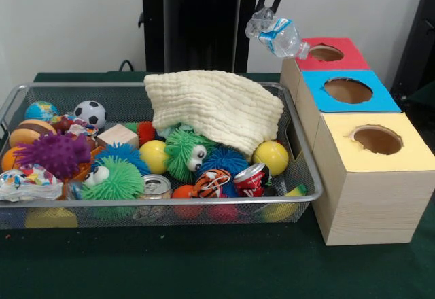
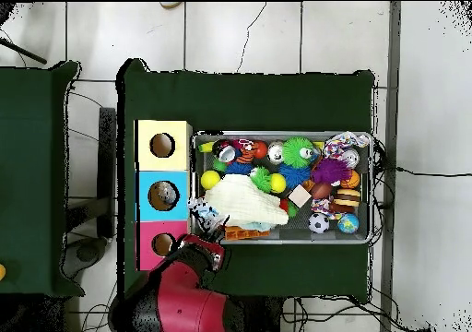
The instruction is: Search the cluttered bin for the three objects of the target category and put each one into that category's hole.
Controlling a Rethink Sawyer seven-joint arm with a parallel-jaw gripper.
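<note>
My gripper [image 1: 270, 7] hangs from the top edge, shut on a crushed clear plastic bottle [image 1: 276, 34] with a blue label. It holds the bottle in the air, just left of the red-topped box [image 1: 326, 53] and above the bin's far right corner. The bin [image 1: 204, 202] is a silver wire-mesh basket full of toys, with a cream cloth [image 1: 214, 105] draped over its far middle. In the overhead view the bottle [image 2: 205, 212] is over the bin's lower left corner, with my red arm [image 2: 180, 301] below it.
Three boxes with round holes stand right of the bin: red-topped, blue-topped [image 1: 348, 90] and yellow-topped [image 1: 377, 139]. The bin holds a silver can [image 1: 156, 187], a red can [image 1: 251, 177], yellow balls [image 1: 272, 156], a soccer ball [image 1: 90, 113] and spiky toys [image 1: 114, 179].
</note>
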